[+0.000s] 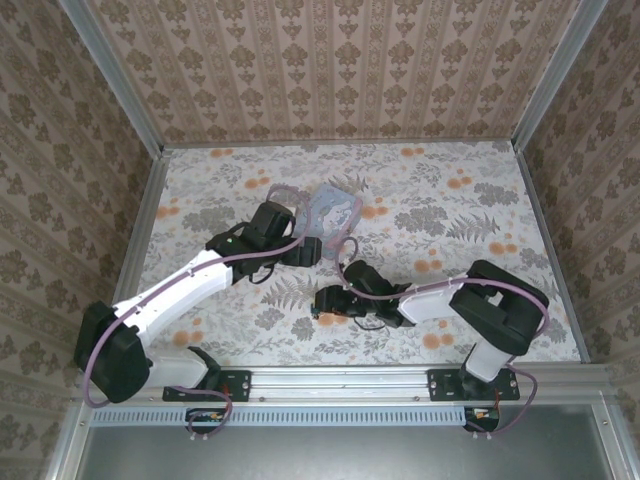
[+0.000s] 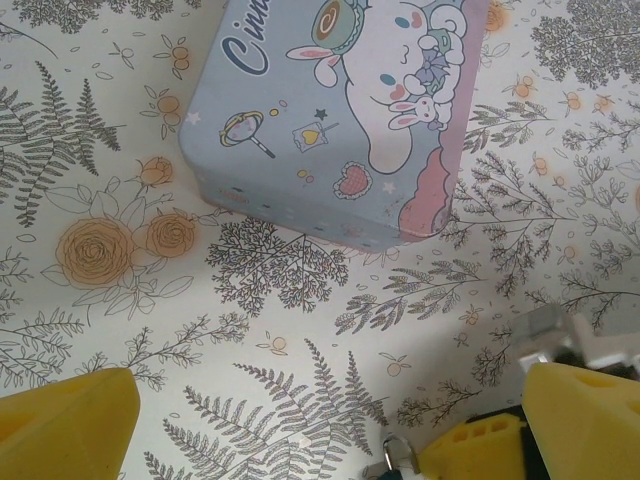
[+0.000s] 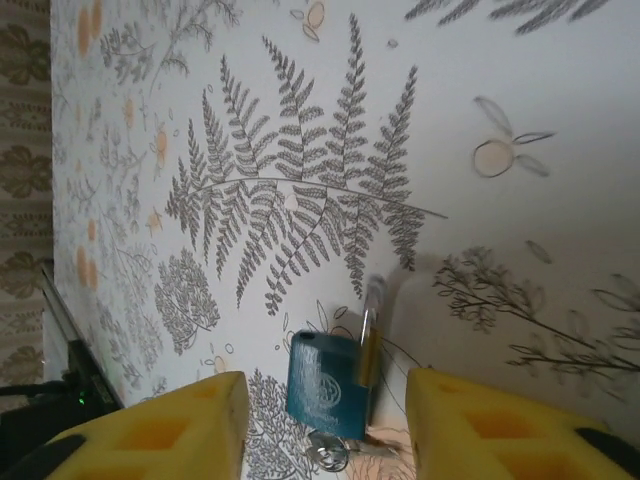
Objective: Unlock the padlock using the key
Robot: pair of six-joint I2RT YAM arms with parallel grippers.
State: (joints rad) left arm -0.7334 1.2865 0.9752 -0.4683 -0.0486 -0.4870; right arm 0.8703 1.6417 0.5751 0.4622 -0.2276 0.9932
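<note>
While the padlock (image 3: 325, 385) lies on the worktop (image 3: 500, 100) between its fingers (image 3: 150, 435), the right hand (image 3: 325, 425) stands part-open and grips nothing.

Seen from the right wrist, a strip of patterned worktop shows on each side of the teal lock body, so neither finger touches it. The lock's long axis runs the same way as the fingers: the shackle (image 3: 372, 315) points away from the wrist, and the end toward the palm carries the key (image 3: 335, 455) on its small ring. Whether the key sits in the keyhole I cannot tell. The right hand is plainly the nearer one. The left hand (image 2: 320, 430) is spread wide and empty, hovering above bare worktop just short of the pale-blue tin (image 2: 330, 120). My judgement is that any next grip depends on closing across the lock's short width, not along its length.
</note>
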